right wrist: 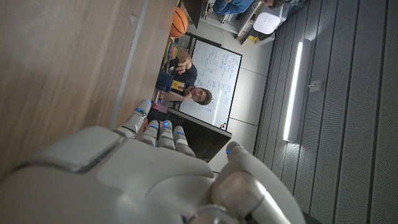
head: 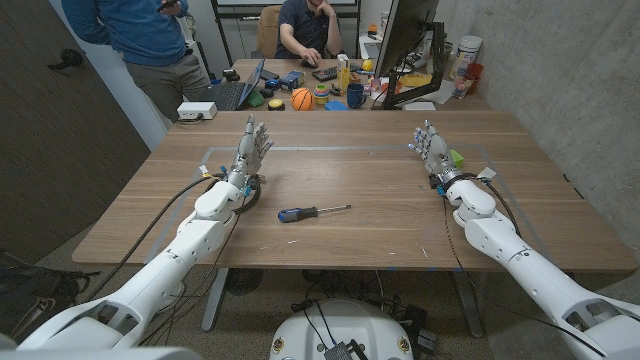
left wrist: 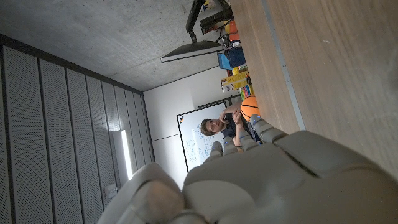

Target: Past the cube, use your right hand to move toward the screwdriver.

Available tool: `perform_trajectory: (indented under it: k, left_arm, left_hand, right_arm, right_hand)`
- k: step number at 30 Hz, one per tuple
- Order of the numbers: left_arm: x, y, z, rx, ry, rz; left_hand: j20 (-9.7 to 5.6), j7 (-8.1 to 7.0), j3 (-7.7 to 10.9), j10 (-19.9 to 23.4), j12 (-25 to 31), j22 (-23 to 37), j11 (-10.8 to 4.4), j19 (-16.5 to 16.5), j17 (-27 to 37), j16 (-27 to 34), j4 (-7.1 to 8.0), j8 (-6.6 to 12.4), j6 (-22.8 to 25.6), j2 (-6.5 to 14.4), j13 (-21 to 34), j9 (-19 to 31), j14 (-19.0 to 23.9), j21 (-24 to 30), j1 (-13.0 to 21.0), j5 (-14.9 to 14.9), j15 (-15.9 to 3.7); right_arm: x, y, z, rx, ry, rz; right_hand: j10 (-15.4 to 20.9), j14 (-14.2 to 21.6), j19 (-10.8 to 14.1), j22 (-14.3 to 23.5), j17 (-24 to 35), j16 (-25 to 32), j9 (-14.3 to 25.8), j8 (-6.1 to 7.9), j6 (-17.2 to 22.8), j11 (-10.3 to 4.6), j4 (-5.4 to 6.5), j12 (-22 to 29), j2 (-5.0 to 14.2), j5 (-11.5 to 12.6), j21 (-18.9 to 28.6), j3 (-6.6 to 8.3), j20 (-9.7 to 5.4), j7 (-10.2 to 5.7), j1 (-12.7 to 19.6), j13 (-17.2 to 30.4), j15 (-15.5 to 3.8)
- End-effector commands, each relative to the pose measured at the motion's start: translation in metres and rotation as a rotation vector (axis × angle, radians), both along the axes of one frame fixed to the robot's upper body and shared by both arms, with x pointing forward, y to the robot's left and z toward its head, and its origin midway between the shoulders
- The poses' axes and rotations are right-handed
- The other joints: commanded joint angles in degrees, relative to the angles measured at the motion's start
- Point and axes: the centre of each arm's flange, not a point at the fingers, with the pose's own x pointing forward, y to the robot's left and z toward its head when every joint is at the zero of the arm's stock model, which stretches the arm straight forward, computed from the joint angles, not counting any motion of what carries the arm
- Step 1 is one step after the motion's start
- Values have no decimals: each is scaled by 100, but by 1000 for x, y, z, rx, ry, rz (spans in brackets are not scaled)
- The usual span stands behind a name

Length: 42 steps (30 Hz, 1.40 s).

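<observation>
Behind our table (head: 400, 215) people work at a desk. Our right hand (head: 432, 148) is released beside the green cube (head: 456, 158); the screwdriver (head: 312, 212) lies toward the middle, nearer the front edge.

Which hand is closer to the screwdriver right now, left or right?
Left. The left hand stands just beyond the screwdriver, a little to its left. The right hand is farther off, toward the table's right side, beside a green cube.

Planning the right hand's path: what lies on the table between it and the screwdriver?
Bare wood, by the head view. Nothing sits between the right hand and the screwdriver; the green cube lies on the hand's outer side.
</observation>
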Motion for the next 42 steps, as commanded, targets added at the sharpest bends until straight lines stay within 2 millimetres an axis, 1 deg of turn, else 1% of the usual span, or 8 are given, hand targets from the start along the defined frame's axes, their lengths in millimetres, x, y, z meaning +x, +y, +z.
perform_trajectory:
  k: [1,7,21,25,29,33,37,42]
  left_arm:
    - [-4,-2,-3,-3,3,0]
    - [-5,0,-4,-4,1,0]
    - [-7,5,-5,-9,-6,0]
    - [-7,6,-5,-9,-6,0]
    - [-6,6,-5,-10,-7,-1]
    - [-6,7,-5,-8,-10,-4]
    - [-6,7,-4,-8,-12,-6]
    - [-5,7,-4,-8,-11,-10]
  left_hand:
    - [0,-12,-14,-230,21,22,-5,-11,12,24,43,23,-318,371,26,10,-208,33,0,27,9]
    - [6,-14,-22,-227,23,22,-4,-5,12,25,43,24,-315,370,26,10,-206,35,0,29,10]
    - [19,-16,-41,-224,24,21,6,-6,12,28,44,25,-314,367,26,10,-200,34,-3,34,2]
    - [18,-15,-47,-221,25,21,5,-1,12,29,44,27,-310,365,26,9,-199,35,-3,35,3]
    - [17,-15,-52,-221,25,21,3,1,12,29,44,28,-307,364,26,9,-199,36,-4,36,4]
    - [21,-19,-57,-221,24,21,1,0,12,30,44,26,-310,362,26,9,-198,35,-5,37,4]
    - [20,-18,-63,-227,21,20,-4,0,12,29,44,29,-305,361,25,9,-199,35,-5,39,3]
    - [18,-23,-71,-222,24,20,-2,-1,12,29,44,27,-308,360,25,9,-201,34,-5,41,3]
  right_arm:
    - [-4,-3,2,3,-31,-21]
    - [-10,1,12,-41,-72,-48]
    - [-27,21,40,-166,-192,-80]
    - [-36,28,49,-208,-238,-90]
    - [-45,34,57,-249,-285,-116]
    - [-54,40,64,-286,-332,-148]
    - [-62,46,70,-332,-369,-173]
    - [-70,54,78,-407,-413,-187]
  right_hand:
    - [23,-19,32,22,8,41,12,29,12,38,-12,34,124,33,23,34,19,25,13,8,0]
    - [49,12,55,21,3,46,11,38,40,29,-30,41,117,40,6,34,-38,12,36,7,-28]
    - [-74,-45,18,17,-13,-5,8,-12,-94,25,-125,-6,23,59,-94,11,14,5,144,4,-4]
    - [-145,-36,30,14,-16,-11,7,-28,-160,30,-173,-25,-68,57,-130,-27,31,53,180,3,30]
    - [-202,-49,35,12,-17,-24,7,-38,-227,24,-217,-32,-165,53,-172,-75,74,14,208,1,59]
    - [-245,-61,45,11,-17,-34,7,-33,-252,16,-246,-36,-232,49,-204,-113,59,-28,225,1,77]
    - [-389,-85,41,11,-18,-52,8,-29,-294,4,-290,-62,-302,53,-261,-154,57,-47,264,-2,80]
    - [-499,-146,4,11,-16,-79,9,-44,-389,-11,-325,-69,-372,55,-326,-200,47,28,289,-4,94]
